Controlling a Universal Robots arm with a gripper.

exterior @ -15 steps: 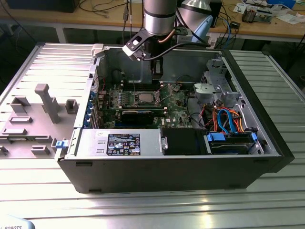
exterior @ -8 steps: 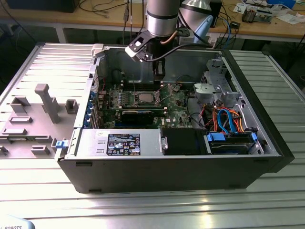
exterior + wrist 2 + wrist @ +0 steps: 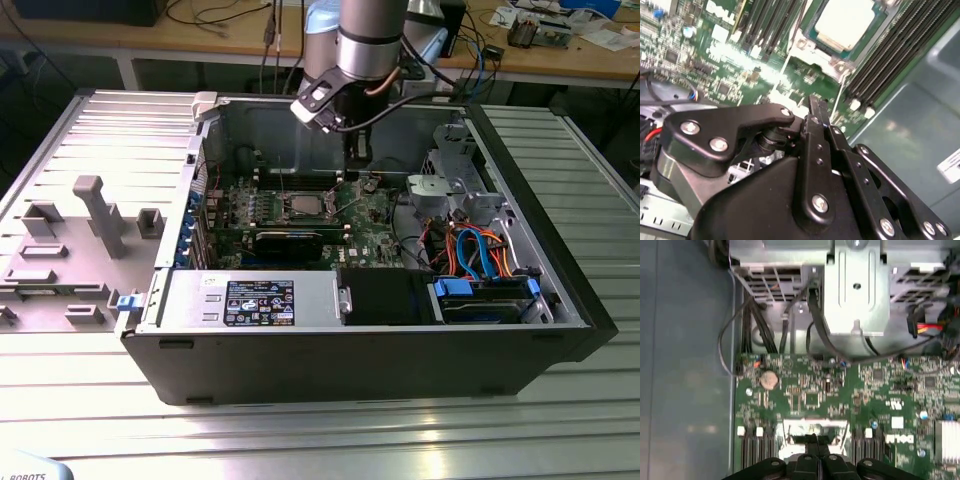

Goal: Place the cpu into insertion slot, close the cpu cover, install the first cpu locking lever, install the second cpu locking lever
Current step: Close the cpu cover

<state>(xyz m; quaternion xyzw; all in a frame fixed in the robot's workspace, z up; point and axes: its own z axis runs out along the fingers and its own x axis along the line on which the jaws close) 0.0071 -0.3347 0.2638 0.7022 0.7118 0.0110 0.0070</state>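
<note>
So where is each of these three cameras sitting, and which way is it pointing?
Exterior view: off the arm, above the open computer case, looking down into it; the arm hangs into it.
First wrist view: rides on the wrist, looking past the shut jaws at the green board and a grey metal bracket.
Second wrist view: also on the wrist, looking over the jaws' black links towards the cpu.
Shared: all three show the green board; exterior and second wrist views both show the cpu.

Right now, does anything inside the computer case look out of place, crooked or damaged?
Nothing stands out. The cpu lies flat and square in the insertion slot, the gripper is poised close beside it, and the green board shows no visible damage.
</note>
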